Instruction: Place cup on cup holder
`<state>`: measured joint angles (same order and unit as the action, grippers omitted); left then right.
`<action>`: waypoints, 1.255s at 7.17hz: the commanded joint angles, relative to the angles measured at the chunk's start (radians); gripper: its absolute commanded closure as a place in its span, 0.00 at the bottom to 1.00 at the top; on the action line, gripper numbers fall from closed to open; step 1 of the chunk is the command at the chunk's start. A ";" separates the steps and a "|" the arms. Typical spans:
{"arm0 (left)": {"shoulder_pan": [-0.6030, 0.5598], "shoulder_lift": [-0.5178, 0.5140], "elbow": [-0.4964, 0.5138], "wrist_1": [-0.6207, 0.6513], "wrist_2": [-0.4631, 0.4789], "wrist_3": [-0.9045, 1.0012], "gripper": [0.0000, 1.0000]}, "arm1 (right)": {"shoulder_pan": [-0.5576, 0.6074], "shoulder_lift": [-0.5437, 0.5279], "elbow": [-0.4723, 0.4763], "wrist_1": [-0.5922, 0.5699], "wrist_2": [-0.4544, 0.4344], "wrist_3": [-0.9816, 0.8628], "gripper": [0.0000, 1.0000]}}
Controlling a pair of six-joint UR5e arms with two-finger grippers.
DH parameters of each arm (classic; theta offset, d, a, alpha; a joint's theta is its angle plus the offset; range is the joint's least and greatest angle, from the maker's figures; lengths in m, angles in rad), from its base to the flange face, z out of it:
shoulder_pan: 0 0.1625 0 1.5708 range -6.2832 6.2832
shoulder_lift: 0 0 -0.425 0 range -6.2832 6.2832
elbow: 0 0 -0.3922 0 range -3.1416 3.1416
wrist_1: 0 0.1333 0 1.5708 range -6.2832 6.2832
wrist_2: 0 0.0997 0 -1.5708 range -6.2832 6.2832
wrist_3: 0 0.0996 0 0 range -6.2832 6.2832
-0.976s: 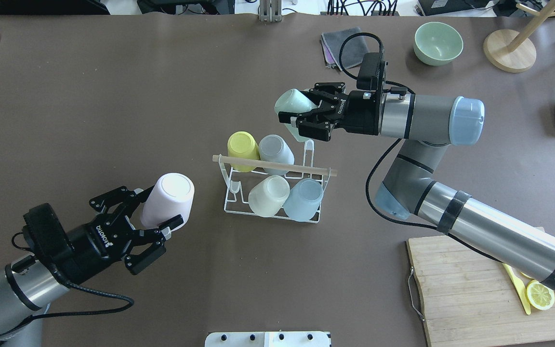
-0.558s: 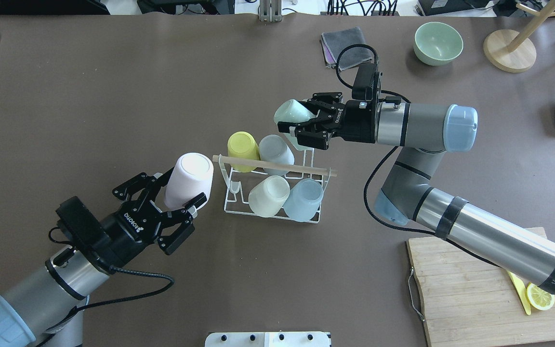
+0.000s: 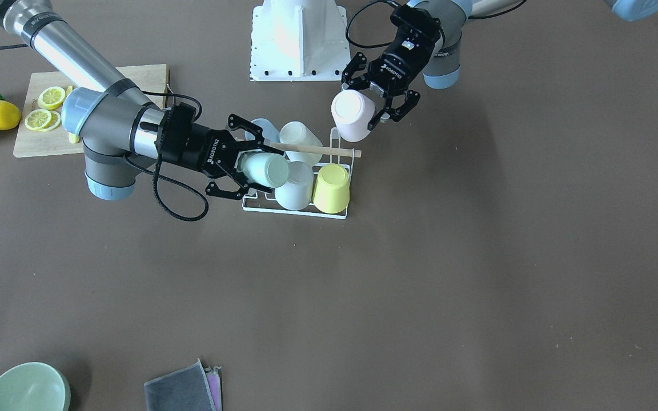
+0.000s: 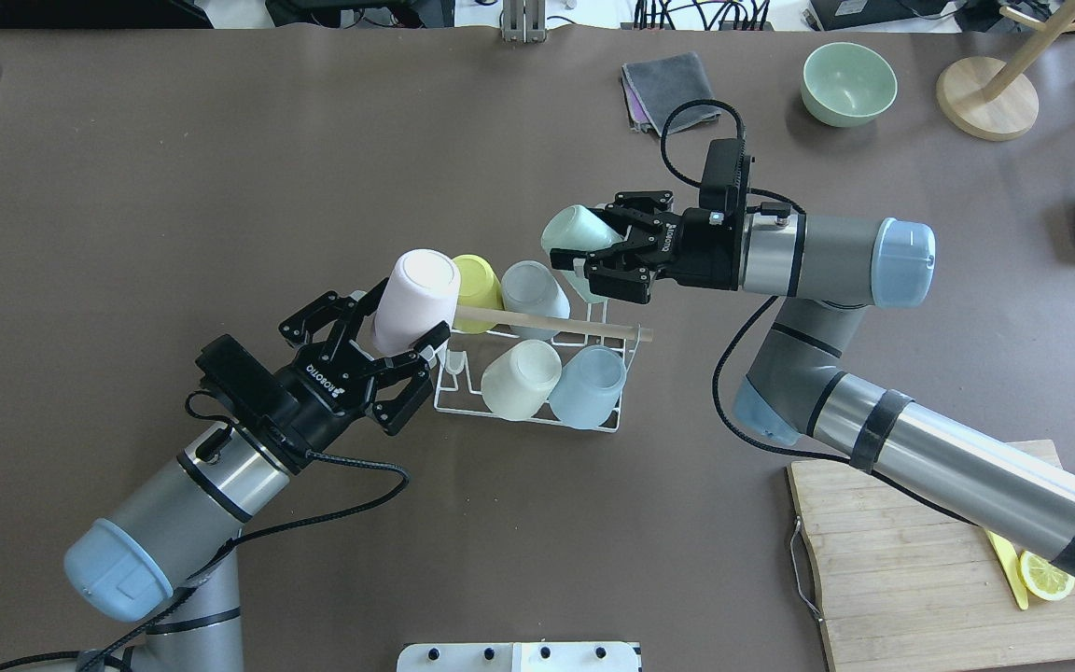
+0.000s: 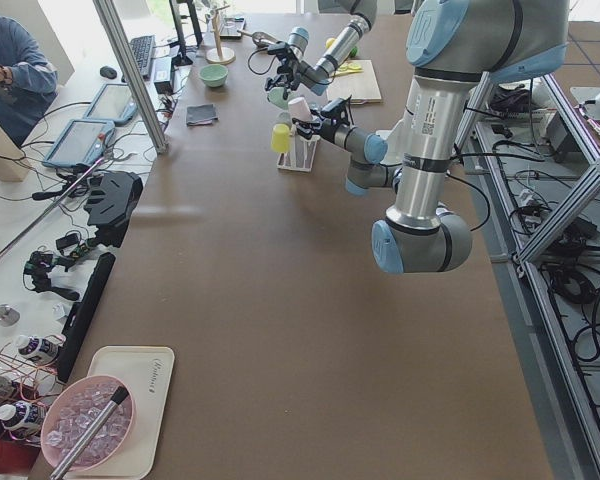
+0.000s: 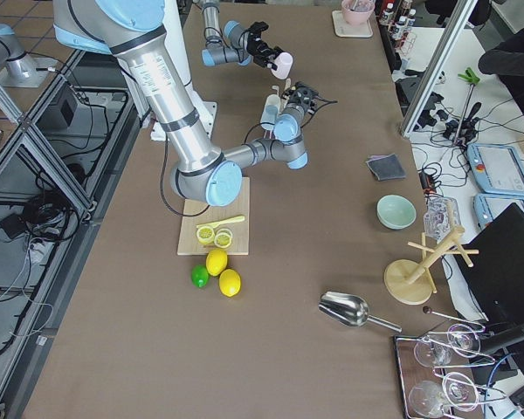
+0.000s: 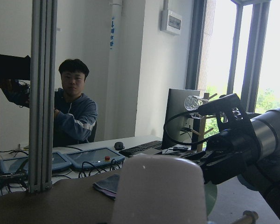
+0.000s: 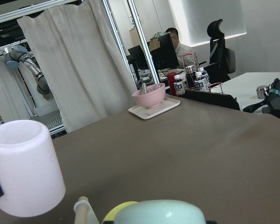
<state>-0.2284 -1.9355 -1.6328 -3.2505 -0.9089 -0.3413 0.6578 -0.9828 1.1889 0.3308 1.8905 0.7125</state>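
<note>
- Left gripper [image 4: 399,325] is clamped on the pink cup [image 4: 416,297], tilted mouth-down over the rack's [image 4: 549,324] left end, likely aiming for the free near prong [image 4: 454,360].
- Four cups [image 4: 521,377] sit upturned on the rack.
- Right gripper [image 4: 593,245] grips the green cup [image 4: 565,229] above the free far prong [image 4: 600,286].

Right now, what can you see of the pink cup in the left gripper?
The pink cup is a pale, matte, handleless tumbler, plastic by its look. It is tilted, closed bottom up, mouth hidden. The fingers of the left gripper clamp its sides. It hangs at the left end of the cup holder, over the tip of the wooden rod, beside the yellow cup; contact with the holder cannot be told.
</note>
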 commanded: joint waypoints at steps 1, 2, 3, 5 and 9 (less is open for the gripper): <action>0.000 -0.054 0.062 0.000 -0.004 -0.002 1.00 | -0.004 -0.008 -0.003 0.019 -0.027 0.001 1.00; 0.000 -0.056 0.062 -0.008 -0.008 -0.002 1.00 | -0.006 -0.007 -0.015 0.019 -0.031 0.001 1.00; 0.000 -0.057 0.060 -0.009 -0.008 -0.001 1.00 | -0.006 -0.007 -0.015 0.019 -0.034 0.001 0.94; 0.015 -0.056 0.060 -0.009 -0.008 -0.001 1.00 | -0.009 -0.007 -0.012 0.021 -0.072 0.002 0.00; 0.027 -0.037 0.064 -0.011 -0.007 -0.002 1.00 | 0.052 -0.007 -0.005 0.019 -0.119 -0.011 0.00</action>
<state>-0.2016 -1.9795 -1.5700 -3.2612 -0.9160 -0.3430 0.6794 -0.9907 1.1839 0.3516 1.7718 0.7080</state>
